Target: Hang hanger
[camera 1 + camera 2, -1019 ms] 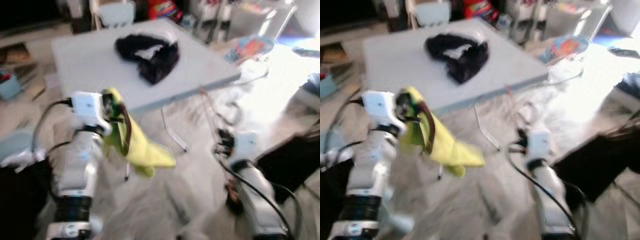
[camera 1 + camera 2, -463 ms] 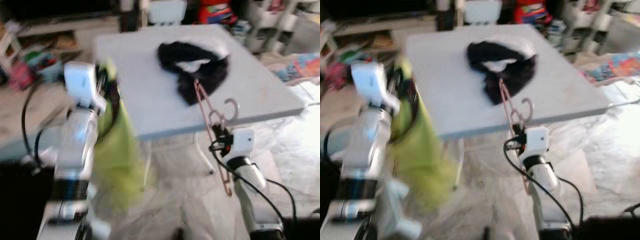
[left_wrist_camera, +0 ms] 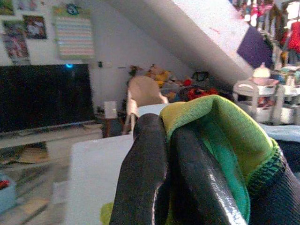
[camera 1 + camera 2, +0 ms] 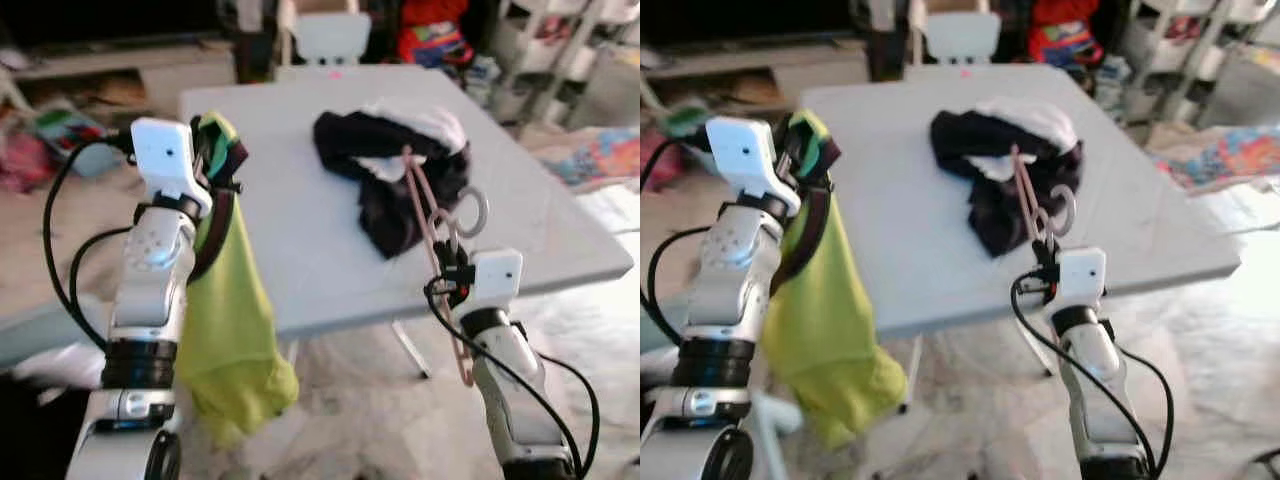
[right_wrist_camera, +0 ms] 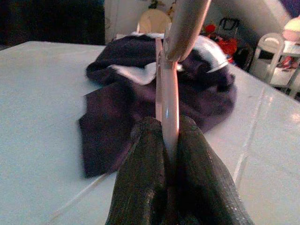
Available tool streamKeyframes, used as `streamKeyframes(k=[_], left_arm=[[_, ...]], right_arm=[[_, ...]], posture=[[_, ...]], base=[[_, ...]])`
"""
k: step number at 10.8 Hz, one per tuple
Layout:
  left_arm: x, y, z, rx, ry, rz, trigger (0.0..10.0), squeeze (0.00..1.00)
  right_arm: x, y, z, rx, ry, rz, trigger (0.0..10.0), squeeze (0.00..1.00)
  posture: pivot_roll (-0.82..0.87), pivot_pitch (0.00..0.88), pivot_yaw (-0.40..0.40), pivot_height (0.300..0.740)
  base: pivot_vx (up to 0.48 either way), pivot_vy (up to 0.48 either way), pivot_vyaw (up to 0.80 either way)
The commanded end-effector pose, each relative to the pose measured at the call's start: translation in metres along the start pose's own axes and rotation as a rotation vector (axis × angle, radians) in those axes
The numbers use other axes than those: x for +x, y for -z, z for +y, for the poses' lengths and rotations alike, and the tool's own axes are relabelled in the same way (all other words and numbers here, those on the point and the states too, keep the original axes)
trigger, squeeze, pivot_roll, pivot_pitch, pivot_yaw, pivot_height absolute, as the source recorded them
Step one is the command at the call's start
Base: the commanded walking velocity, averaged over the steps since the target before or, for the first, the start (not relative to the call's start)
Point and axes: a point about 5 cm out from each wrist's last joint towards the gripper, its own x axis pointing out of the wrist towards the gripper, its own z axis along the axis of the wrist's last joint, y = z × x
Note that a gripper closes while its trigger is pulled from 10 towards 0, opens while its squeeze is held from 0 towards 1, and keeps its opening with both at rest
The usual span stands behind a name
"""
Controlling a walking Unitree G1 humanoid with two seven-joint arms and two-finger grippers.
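My right gripper (image 4: 452, 272) is shut on a pink hanger (image 4: 432, 240), held upright at the near edge of the grey table (image 4: 300, 240); its hook (image 4: 467, 212) points to the right. In the right wrist view my fingers (image 5: 145, 154) pinch the hanger's bar (image 5: 168, 101). My left gripper (image 4: 222, 160) is raised at the table's left side, shut on a yellow-green garment (image 4: 232, 320) that hangs down toward the floor. The left wrist view has the fingers (image 3: 145, 178) clamped on the green fabric (image 3: 225, 140).
A dark pile of clothes (image 4: 390, 165) with some white cloth lies on the table beyond the hanger. A white chair (image 4: 330, 35) stands behind the table, shelves and toys (image 4: 440, 40) at the back, a colourful mat (image 4: 600, 155) on the floor to the right.
The view has swung and steadied, so the table now sits centred. Both arms still hold their loads; the garment hangs straight down and the hanger stands closer to the dark pile.
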Motion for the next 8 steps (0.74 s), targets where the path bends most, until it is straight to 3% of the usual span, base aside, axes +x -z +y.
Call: streamKeyframes(k=[1,8], left_arm=[[0.0047,-0.0091,-0.0080,-0.009,0.023,-0.045,10.0,0.00],[0.0096,-0.0150,0.0007,-0.015,-0.012,-0.059,10.0,0.00]], right_arm=[[-0.0028,0.0094,-0.0033,-0.005,0.004,0.052,10.0,0.00],[0.0011,0.0077,-0.0023,-0.017,-0.004,0.038,10.0,0.00]], posture=[[-0.09,0.000,-0.004,0.740],[-0.09,0.000,-0.003,0.740]], base=[[0.289,-0.382,0.00],[0.295,-0.373,0.00]])
